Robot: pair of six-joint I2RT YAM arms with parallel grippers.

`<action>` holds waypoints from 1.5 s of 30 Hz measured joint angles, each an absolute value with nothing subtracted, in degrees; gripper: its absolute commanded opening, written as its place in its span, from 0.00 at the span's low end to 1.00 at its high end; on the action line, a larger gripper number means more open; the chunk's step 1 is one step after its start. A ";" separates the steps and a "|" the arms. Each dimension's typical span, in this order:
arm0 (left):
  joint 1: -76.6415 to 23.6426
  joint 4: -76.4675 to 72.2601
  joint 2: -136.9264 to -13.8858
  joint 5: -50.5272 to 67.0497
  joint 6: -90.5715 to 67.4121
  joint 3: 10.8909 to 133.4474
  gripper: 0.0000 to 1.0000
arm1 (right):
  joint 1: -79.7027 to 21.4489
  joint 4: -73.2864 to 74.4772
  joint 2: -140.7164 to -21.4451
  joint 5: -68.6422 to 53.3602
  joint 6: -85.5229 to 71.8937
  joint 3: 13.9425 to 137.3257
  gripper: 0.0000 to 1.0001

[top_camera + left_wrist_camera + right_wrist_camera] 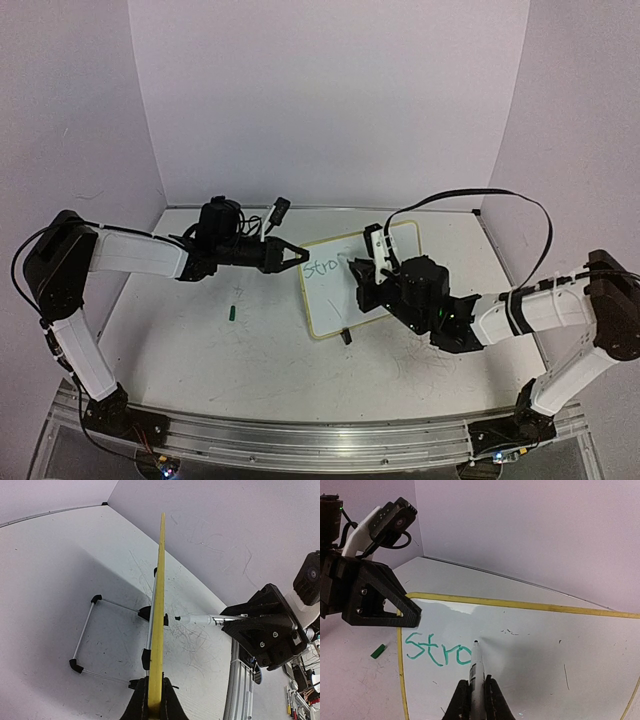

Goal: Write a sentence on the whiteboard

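The whiteboard (330, 300) stands tilted at mid table; its yellow frame (161, 605) shows edge-on in the left wrist view. My left gripper (300, 254) (155, 700) is shut on the board's left edge. My right gripper (365, 272) (476, 692) is shut on a white marker (476, 672) (200, 620). The marker's tip is just off the board, just right of the green letters "Stro" (437, 651) (322, 268), the written part of the sentence. The rest of the board (545, 650) carries only faint marks.
A small green marker cap (232, 312) (378, 651) lies on the table left of the board. A wire stand (85, 630) and black clip feet (146, 612) prop the board from behind. An aluminium rail (300, 435) runs along the near edge. Pale walls enclose three sides.
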State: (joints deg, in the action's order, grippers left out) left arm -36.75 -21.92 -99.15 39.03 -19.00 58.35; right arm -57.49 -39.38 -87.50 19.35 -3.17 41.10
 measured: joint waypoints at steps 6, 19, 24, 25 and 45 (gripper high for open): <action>-36.75 -21.93 -99.15 39.03 -19.00 58.35 0.00 | -57.39 -39.37 -87.57 19.63 -2.98 41.12 0.00; -36.75 -21.93 -99.15 39.04 -19.00 58.35 0.00 | -57.12 -39.13 -89.30 19.66 -2.59 41.98 0.00; -36.75 -21.93 -99.15 39.05 -19.00 58.35 0.00 | -57.12 -39.13 -90.02 19.68 -2.50 42.53 0.00; -36.75 -21.93 -99.15 39.04 -19.00 58.35 0.00 | -57.12 -39.06 -90.07 19.70 -2.49 42.54 0.00; -36.75 -21.89 -99.15 38.92 -19.03 58.35 0.00 | -57.19 -37.43 -89.95 20.14 -5.11 41.99 0.00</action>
